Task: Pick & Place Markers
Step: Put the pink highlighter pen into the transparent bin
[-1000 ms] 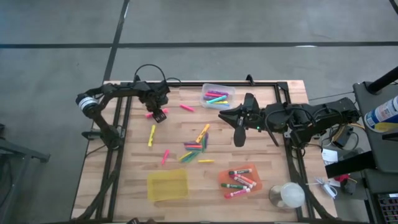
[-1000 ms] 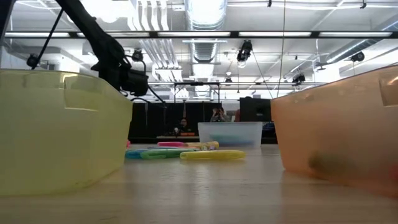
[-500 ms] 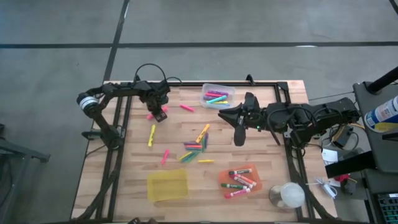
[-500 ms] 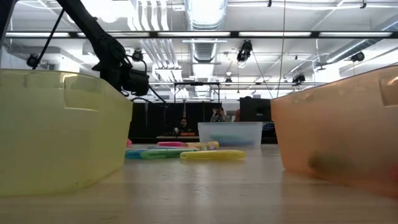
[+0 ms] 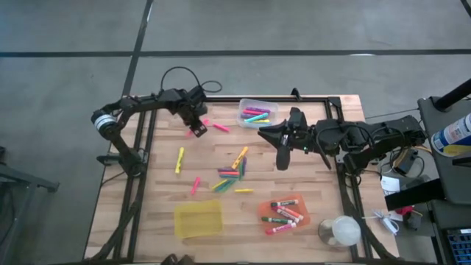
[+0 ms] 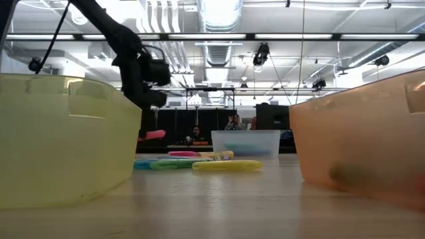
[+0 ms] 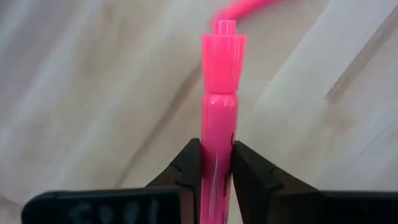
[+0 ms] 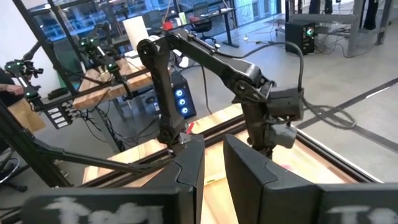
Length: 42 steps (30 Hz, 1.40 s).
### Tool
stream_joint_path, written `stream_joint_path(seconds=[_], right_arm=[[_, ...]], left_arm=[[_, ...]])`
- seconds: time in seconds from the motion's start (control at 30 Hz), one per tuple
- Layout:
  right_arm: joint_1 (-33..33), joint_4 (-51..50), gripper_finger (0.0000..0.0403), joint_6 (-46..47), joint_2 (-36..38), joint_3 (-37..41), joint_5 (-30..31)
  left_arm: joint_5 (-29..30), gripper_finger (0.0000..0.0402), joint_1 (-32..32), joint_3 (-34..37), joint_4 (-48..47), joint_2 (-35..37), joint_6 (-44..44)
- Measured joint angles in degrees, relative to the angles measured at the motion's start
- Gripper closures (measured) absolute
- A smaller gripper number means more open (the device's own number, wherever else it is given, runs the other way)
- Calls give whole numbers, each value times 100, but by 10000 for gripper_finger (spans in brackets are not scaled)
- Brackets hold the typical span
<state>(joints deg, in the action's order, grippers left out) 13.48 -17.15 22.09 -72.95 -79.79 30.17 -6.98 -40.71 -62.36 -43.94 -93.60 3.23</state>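
The left gripper (image 5: pixel 196 129) is above the table's far left part, near the far edge, its fingers (image 7: pixel 186 171) pinching a pink highlighter (image 7: pixel 219 124) by the barrel. In the low view this highlighter (image 6: pixel 153 135) hangs clear of the wood, roughly level, below the gripper (image 6: pixel 151 99). Another pink marker (image 5: pixel 221 127) lies on the table just beside it, toward the clear bin (image 5: pixel 257 114) that sits against the far edge and holds pink, green and yellow markers.

The right gripper (image 5: pixel 282 163) waits over the middle right of the table (image 5: pixel 324 184); its fingers (image 8: pixel 189 165) stand a narrow gap apart with nothing between them.

Around the table's centre lies a cluster of markers (image 5: pixel 232 173), green, blue, pink and yellow-orange, with a yellow one (image 5: pixel 243 191) just on its near side. A yellow highlighter (image 5: pixel 179 160) lies alone toward the left edge, and a pink one (image 5: pixel 196 185) on its near side. The yellow bin (image 5: pixel 198 219) stands at the near edge, left of centre, with nothing visible in it. The orange bin (image 5: pixel 285 213) at the near edge toward the right holds white-barrelled markers with red, green and dark caps. A clear round container (image 5: pixel 340 232) sits at the near right corner.

Bare wood shows between the left gripper and the lone yellow highlighter, and along the left edge down to the yellow bin.
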Motion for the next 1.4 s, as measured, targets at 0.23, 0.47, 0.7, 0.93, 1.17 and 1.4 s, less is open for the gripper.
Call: stream_joint_path(seconds=[0.23,0.47,0.7,0.93,1.17,1.4], right_arm=[[-18,-1,346,-22,0,0,0],[-20,0,346,-22,0,-2,-2],[13,68,346,42,0,-7,-4],[52,320,346,24,2,-26,-20],[52,286,346,-2,2,-26,-20],[50,241,346,-24,2,-24,-17]], left_arm=[[-111,340,310,-959,23,-79,-27],[-122,340,613,-2099,101,-476,-103],[-123,339,792,-3167,381,-1287,-306],[-130,339,811,-4298,493,-2308,-556],[-363,338,846,-5262,412,-3137,-1091],[-357,298,907,-5686,86,-3529,-1030]])
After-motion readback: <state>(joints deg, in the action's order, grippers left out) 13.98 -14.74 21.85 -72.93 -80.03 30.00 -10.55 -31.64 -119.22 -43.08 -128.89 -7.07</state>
